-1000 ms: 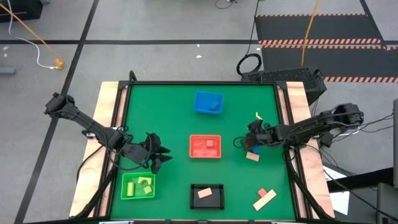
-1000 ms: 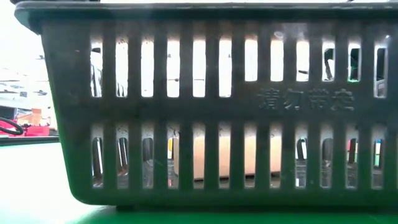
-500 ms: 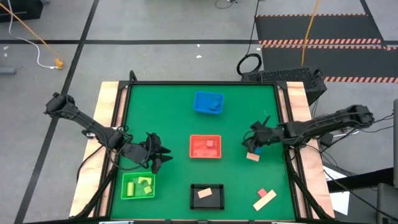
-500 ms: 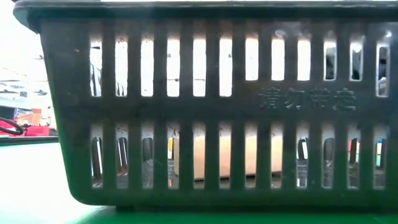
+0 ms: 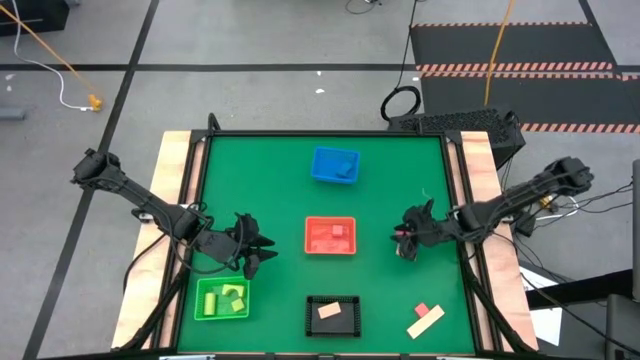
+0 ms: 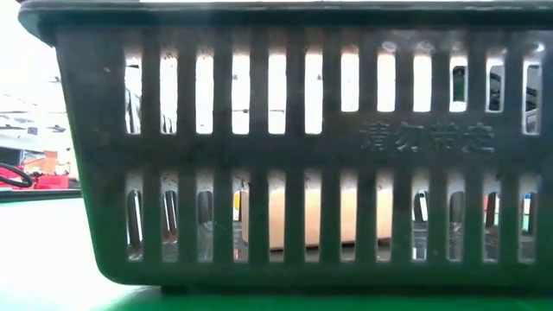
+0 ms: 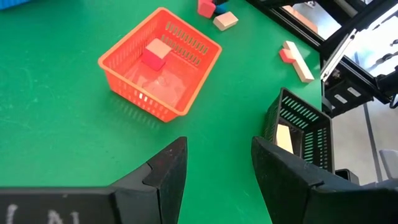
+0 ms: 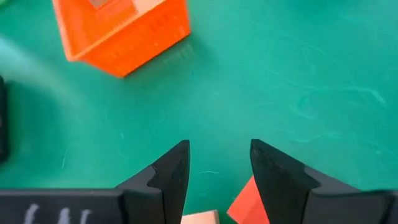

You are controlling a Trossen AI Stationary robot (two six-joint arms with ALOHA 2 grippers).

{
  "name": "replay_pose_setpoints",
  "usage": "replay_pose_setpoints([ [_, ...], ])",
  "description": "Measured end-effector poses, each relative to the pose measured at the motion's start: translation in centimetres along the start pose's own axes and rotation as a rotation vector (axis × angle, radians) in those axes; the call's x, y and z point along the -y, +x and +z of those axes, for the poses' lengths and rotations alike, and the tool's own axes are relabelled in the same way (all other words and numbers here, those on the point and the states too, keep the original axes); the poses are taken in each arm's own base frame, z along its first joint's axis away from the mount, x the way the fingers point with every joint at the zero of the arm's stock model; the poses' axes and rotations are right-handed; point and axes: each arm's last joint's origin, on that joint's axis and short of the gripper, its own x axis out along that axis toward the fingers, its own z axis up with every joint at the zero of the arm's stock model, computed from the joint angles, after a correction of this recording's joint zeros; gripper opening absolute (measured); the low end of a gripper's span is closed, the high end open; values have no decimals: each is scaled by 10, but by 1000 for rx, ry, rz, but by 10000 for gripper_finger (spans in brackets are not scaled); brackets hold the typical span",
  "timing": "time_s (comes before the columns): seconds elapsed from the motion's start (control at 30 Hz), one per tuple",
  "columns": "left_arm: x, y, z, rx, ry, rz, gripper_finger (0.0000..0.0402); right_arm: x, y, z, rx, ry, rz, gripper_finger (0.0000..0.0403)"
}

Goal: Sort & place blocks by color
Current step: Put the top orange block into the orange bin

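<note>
1. Right gripper (image 5: 405, 243) had shifted since a second earlier — it then was near a blue block beside a tan one; now it covered that spot right of the red bin (image 5: 330, 236).
2. Its fingers (image 8: 168, 174) stood spread, nothing between them; a red block (image 8: 249, 202) and tan block (image 8: 199, 218) lay just beneath.
3. Left gripper (image 5: 258, 255) hung unmoved above the green bin (image 5: 222, 299) — jaws apart, empty.
4. Tan bar (image 5: 426, 322) lay near the table's front right corner.
</note>
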Motion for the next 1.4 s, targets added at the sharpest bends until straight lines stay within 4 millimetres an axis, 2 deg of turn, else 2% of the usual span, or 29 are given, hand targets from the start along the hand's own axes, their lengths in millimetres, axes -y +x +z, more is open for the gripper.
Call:
replay_pose_setpoints([
  [0.3,0,0,0,0,-3,0,179,-10,-5,-5,-35,-81,72,160],
  [0.4,0,0,0,1,-4,0,179,-18,-10,6,-16,-142,114,160],
  [0.57,-1,0,1,36,-7,28,179,-36,-24,38,94,-307,158,160],
  [0.67,0,0,2,54,-13,25,179,-44,-31,57,203,-434,177,160],
  [0.87,3,0,5,84,-11,-3,179,-55,-43,92,598,-671,146,160],
  [1.0,4,0,7,106,-5,0,179,-59,-58,111,831,-614,168,160],
  [1.07,3,0,7,107,-4,4,179,-58,-61,117,879,-568,168,160],
  [1.17,3,0,7,107,-5,5,179,-52,-58,122,797,-577,46,160],
  [1.27,3,0,7,107,-5,5,179,-44,-58,128,596,-654,-115,160],
  [1.4,3,0,7,116,-5,13,179,-34,-66,133,321,-595,-162,160],
])
